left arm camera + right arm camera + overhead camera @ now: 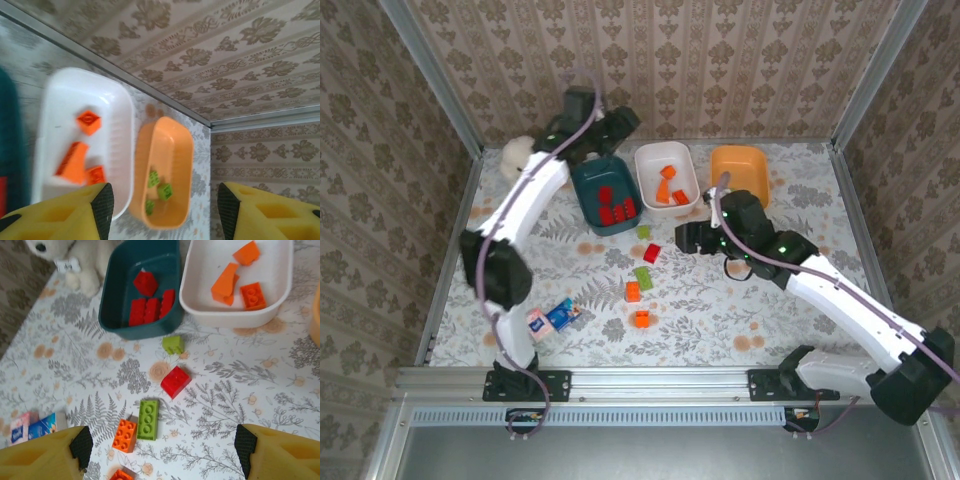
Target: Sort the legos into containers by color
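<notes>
My left gripper (616,126) hovers at the far side above the dark teal bin (582,188), which holds several red bricks (616,205). It is open (165,205) with nothing between its fingers. Below it I see the white bin (120,105) with three orange bricks (74,162) and the orange bin (185,145) with three green bricks (164,191). My right gripper (688,238) is open (163,445) above loose legos on the table: a small green one (172,344), a red one (175,381), a long green one (148,419) and an orange one (124,435).
A white plush dog (518,152) sits at the back left beside the teal bin. A blue-and-pink packet (555,319) lies near the front left. Another orange brick (641,319) lies toward the front. Metal posts and patterned walls close in the table.
</notes>
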Controlling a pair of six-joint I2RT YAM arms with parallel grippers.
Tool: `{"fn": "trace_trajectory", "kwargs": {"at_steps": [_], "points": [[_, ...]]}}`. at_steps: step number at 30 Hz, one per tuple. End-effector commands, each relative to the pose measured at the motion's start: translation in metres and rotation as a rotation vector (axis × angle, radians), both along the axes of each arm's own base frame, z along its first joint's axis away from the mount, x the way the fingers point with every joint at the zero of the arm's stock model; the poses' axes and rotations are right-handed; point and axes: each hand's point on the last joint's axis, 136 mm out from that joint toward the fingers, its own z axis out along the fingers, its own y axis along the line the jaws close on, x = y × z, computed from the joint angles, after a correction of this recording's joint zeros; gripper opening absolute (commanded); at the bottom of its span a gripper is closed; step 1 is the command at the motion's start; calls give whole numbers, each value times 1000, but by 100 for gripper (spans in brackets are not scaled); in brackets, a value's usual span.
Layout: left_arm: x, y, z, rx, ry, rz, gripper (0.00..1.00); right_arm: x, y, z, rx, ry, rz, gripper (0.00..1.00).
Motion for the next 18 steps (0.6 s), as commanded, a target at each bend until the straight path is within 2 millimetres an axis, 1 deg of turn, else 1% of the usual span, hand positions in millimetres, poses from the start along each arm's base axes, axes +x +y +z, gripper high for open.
{"fn": "trace_trajectory", "kwargs": {"at_steps": [1, 3, 4, 5, 7, 10, 11, 13, 16, 18], "points": [[-42, 45, -43, 179, 46, -33, 61, 5, 11, -6, -91, 6, -15, 77], [-77, 64, -59, 241, 78, -61, 62, 5, 28, -14, -116, 20, 12, 77], [-98, 74, -71, 271, 105, -68, 62, 5, 36, -19, -132, 28, 23, 77], [-114, 82, -79, 287, 121, -72, 62, 6, 42, -24, -148, 37, 28, 77], [-152, 96, -95, 297, 143, -87, 62, 11, 57, -42, -184, 82, 52, 77], [-202, 116, -114, 301, 154, -86, 62, 21, 70, -62, -241, 107, 95, 77], [-216, 120, -119, 297, 153, -89, 63, 25, 74, -68, -259, 108, 111, 77], [-246, 131, -131, 300, 147, -93, 63, 34, 83, -86, -303, 125, 143, 78], [-278, 146, -139, 289, 122, -79, 68, 49, 91, -110, -331, 147, 150, 78], [-294, 153, -139, 277, 97, -65, 70, 59, 95, -124, -334, 154, 148, 78]]}}
